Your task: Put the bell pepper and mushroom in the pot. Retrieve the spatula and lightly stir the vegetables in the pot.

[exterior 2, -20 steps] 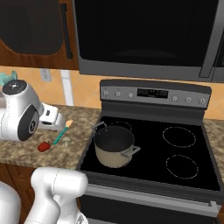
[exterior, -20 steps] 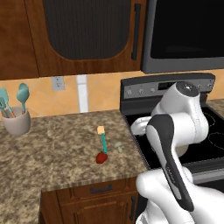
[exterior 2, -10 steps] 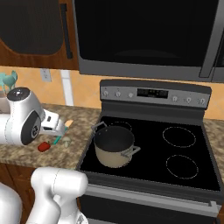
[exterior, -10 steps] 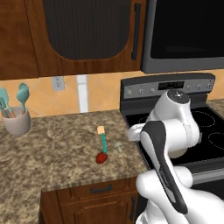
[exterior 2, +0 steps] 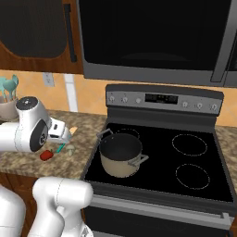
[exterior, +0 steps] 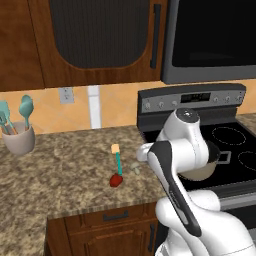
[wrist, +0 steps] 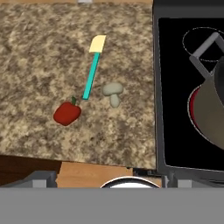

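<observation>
The red bell pepper (wrist: 67, 113) lies on the granite counter (wrist: 39, 61), with the pale mushroom (wrist: 113, 92) just to its right. The teal-handled spatula (wrist: 93, 70) lies between them, its tan blade pointing away from the counter's front edge. The beige pot (exterior 2: 121, 155) stands on the stove's front left burner with nothing visible inside. My gripper (wrist: 107, 177) hangs open above the counter's front edge, short of the vegetables and holding nothing. The same things appear as the pepper (exterior: 116, 180), the spatula (exterior: 118, 161) and the mushroom (exterior 2: 70, 149).
A beige cup (exterior: 19, 140) of teal utensils stands at the counter's far left by the wall. The black stove top (exterior 2: 194, 157) lies right of the counter, under a microwave. My own arm (exterior: 175, 165) covers most of the pot in the left base view.
The arm has bent lower and swung toward the counter, bringing the hand closer to the vegetables. Pepper, mushroom, spatula and pot have not moved. The jaws stay open.
</observation>
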